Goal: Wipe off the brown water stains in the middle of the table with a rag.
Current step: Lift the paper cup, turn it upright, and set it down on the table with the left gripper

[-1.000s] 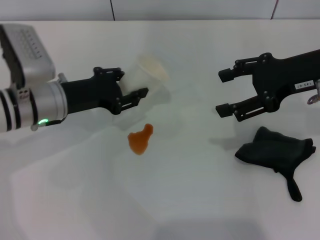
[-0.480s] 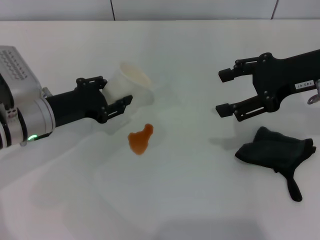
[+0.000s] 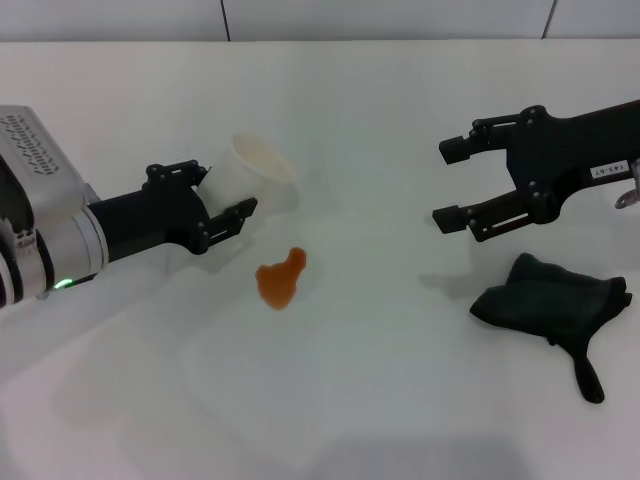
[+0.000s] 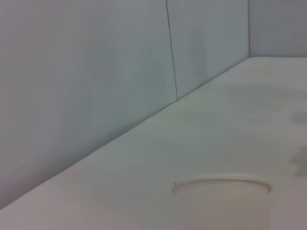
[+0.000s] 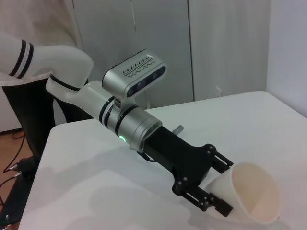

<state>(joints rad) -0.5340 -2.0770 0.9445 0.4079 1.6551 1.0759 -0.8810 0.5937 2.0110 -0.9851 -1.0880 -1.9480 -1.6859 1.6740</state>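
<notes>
The brown water stain [image 3: 280,279] is a small glossy orange-brown blotch on the white table [image 3: 380,400], left of centre. A black rag [image 3: 550,300] with a narrow tail lies at the right, and nothing touches it. My right gripper [image 3: 448,184] hovers open just up and left of the rag, holding nothing. My left gripper [image 3: 224,191] is shut on a tilted white paper cup [image 3: 260,172], up and left of the stain. In the right wrist view the left gripper [image 5: 207,184] clamps the cup [image 5: 252,196] near its base. The cup's rim [image 4: 221,184] shows in the left wrist view.
The pale wall [image 3: 380,18] runs along the table's far edge. The left arm's silver wrist [image 3: 40,230] reaches in from the left edge. Bare tabletop lies between the stain and the rag.
My left arm has drawn back to the left, carrying the cup away from above the stain. The right gripper, the rag and the stain have not moved.
</notes>
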